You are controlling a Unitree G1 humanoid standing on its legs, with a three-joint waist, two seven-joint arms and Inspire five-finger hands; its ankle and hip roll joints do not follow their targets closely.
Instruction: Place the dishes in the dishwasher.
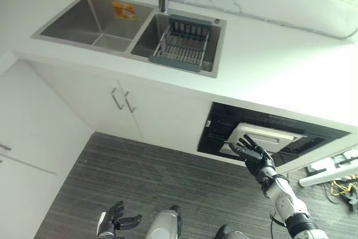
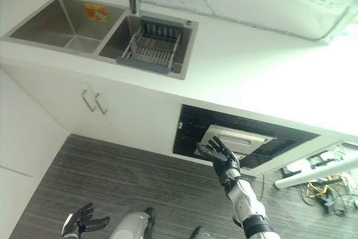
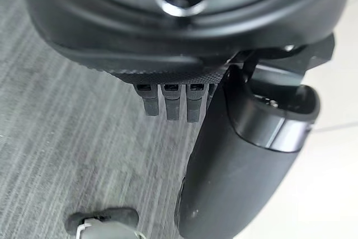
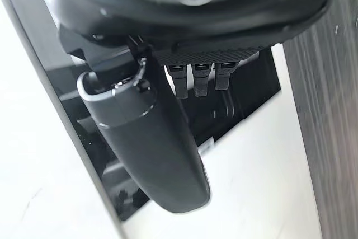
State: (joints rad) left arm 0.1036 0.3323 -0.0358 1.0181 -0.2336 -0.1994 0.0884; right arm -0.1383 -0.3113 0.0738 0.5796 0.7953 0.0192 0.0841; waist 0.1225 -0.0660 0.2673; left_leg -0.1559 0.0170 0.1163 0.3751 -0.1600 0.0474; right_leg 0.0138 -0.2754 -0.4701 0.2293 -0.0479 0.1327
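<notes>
The dishwasher (image 1: 263, 135), right of centre in the frame, shows a dark cavity whose contents cannot be made out. The right hand (image 1: 253, 156) covers part of its pale front panel (image 1: 268, 137). The left hand (image 1: 114, 222) is cut off by the bottom edge. The dish rack (image 1: 182, 46) in the sink (image 1: 89, 23), upper centre, is empty.

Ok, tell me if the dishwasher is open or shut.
Open: the dishwasher shows a dark cavity under the counter, its pale door swung out by the right hand.
</notes>
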